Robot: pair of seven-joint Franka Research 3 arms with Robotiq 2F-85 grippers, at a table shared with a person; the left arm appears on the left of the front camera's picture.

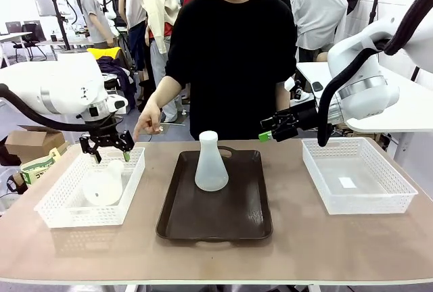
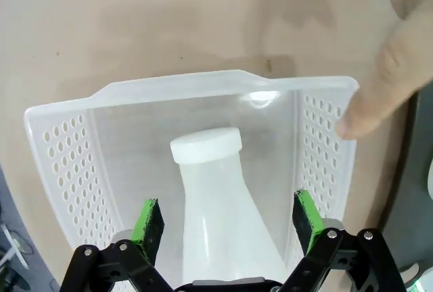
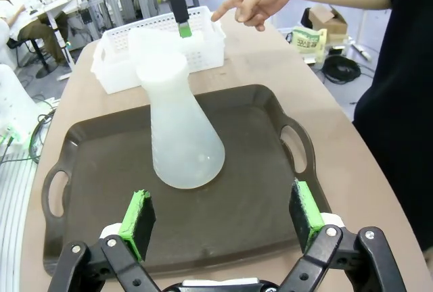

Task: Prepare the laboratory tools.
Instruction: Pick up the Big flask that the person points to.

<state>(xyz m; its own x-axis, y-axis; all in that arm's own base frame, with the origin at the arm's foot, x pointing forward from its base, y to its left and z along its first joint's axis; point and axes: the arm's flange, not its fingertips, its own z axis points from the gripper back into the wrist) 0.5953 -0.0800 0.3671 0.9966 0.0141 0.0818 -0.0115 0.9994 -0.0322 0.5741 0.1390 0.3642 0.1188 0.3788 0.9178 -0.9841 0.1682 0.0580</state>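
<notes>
A tan, matte bench (image 1: 304,238) stands in a crowded workroom, with people and other tables behind it and a cardboard box on the floor. One person in a black top stands at the far side.

Two translucent frosted-white conical flasks are out. One flask (image 2: 216,190) lies on its side directly beneath the left end effector (image 1: 107,150), whose jaws are spread wide, the green pads (image 2: 147,221) flanking it with gaps either side. It is inside one of two white perforated plastic baskets (image 1: 61,204). The person's hand (image 1: 145,126) points a finger down just beside that end effector.

The right end effector (image 3: 221,214) is released and empty. Ahead of it, the second flask (image 3: 179,130) stands upright on the single dark brown tray with handles (image 3: 257,170). The other basket (image 1: 392,197) sits below and beside it.
</notes>
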